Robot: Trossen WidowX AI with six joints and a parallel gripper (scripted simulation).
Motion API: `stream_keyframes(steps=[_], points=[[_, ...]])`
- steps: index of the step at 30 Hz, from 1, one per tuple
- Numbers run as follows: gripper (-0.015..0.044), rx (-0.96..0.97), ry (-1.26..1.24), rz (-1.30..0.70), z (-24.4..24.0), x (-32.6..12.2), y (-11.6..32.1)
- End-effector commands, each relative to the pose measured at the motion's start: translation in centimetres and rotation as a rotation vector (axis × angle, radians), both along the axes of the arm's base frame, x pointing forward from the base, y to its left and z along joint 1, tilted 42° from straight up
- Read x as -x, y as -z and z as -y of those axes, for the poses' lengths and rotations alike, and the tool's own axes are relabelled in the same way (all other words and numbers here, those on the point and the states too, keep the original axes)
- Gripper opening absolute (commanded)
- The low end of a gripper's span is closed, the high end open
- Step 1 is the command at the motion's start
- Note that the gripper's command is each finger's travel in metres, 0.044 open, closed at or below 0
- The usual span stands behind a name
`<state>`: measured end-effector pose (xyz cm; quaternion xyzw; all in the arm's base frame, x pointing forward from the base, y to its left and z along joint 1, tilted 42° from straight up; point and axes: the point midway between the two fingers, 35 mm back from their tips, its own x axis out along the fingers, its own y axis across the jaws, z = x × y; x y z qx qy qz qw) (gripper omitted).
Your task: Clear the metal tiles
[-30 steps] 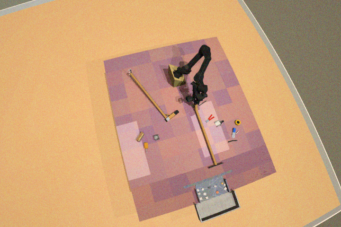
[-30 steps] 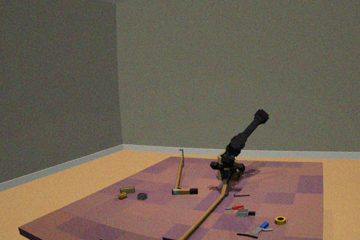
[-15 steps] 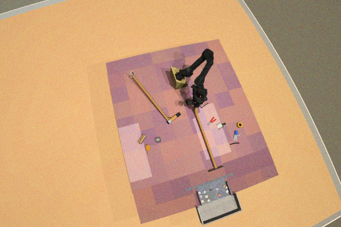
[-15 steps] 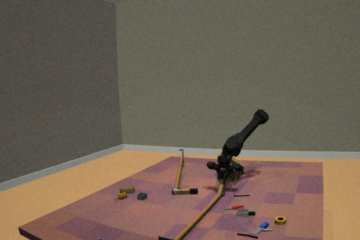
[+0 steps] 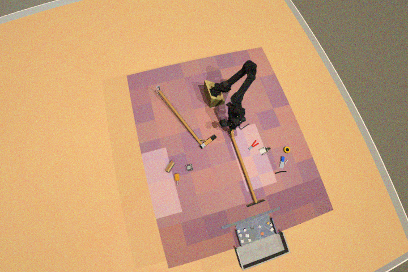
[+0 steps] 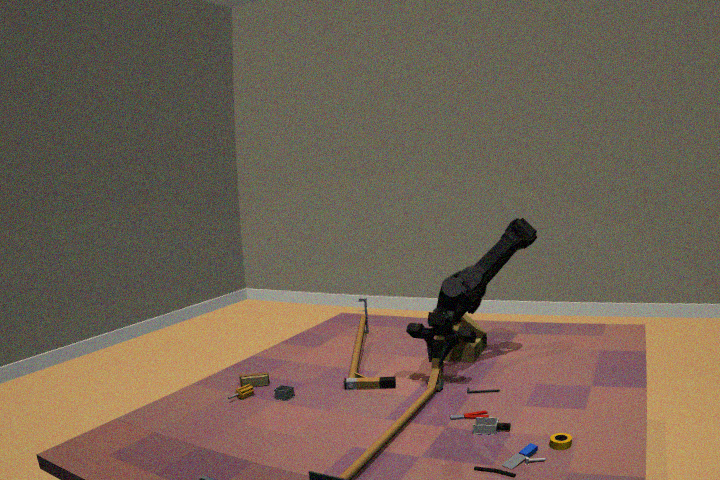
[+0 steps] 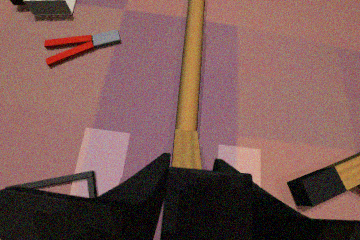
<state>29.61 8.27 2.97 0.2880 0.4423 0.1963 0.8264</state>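
Gripper (image 5: 232, 128) (image 6: 437, 357) (image 7: 191, 162): clamped on scraper (image 5: 243, 163) (image 6: 392, 433) (image 7: 192, 75)
Blade (image 5: 255, 203) (image 6: 324, 476): short of plate (image 5: 254, 231)
Next: I'd line up, push tiles (image 5: 246, 236) boxward

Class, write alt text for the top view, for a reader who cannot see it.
A black robot arm's gripper grips a long wooden-handled scraper, its blade short of a steel plate scattered with small tiles, beside a catch box.

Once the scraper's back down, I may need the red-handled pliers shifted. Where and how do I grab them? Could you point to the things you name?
I'd grip the pliers (image 5: 251, 146) (image 6: 469, 415) (image 7: 83, 46) at the grey head, coming from above with the tool's fingers either side of its long edges. They lie flat, and the head is one narrow block, while the red handles spread into a V that could pivot or slip.
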Motion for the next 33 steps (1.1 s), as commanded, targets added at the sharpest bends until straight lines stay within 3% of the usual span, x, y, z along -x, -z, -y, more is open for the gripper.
stream_keyframes(steps=[1, 33], points=[[0.0, 0.007, 0.007, 0.002, 0.8, -0.3, 0.5], [0.0, 0.001, 0.002, 0.002, 4.1, -0.2, 3.3]])
